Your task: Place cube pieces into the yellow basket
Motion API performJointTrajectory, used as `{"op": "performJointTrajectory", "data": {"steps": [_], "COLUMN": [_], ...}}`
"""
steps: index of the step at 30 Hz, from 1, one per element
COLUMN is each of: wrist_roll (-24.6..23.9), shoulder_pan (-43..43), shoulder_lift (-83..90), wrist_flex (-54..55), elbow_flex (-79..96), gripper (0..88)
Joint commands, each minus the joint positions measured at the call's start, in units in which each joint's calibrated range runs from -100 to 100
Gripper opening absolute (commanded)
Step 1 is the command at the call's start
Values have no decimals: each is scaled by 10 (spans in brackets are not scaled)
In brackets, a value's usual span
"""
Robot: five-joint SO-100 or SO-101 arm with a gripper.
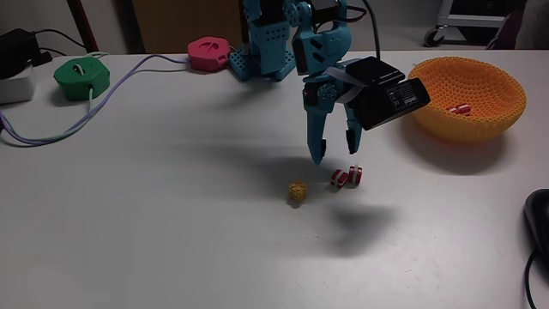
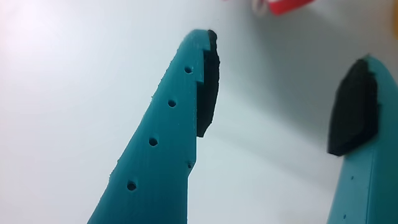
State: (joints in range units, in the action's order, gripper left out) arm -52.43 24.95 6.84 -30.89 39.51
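Note:
In the fixed view my teal gripper hangs open, fingertips pointing down just above the white table. Right below and slightly right of it lie two red-and-white cube pieces, side by side. A yellow studded cube piece sits a little left of them. The yellow basket stands at the right, with one red-and-white cube piece inside it. In the wrist view the gripper is open with nothing between its black pads. A blurred red-and-white cube piece shows at the top edge beyond the tips.
A green round device and a pink one with cables lie at the back left. The arm's base stands at the back centre. A black object pokes in at the right edge.

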Motion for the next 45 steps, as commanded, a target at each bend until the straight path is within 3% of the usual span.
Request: {"op": "performJointTrajectory", "data": {"steps": [1, 25, 28, 31, 33, 38, 45], "wrist_roll": [-11, 19, 21, 15, 16, 36, 41], "shoulder_pan": [-1, -36, -40, -41, -41, -38, -6], "shoulder_lift": [-11, -144, -151, -153, -152, -101, 49], "wrist_flex": [52, 201, 205, 203, 196, 118, -86], "elbow_flex": [1, -20, -29, -30, -31, -56, -159], "gripper": [305, 224, 199, 111, 1, 0, 0]}}
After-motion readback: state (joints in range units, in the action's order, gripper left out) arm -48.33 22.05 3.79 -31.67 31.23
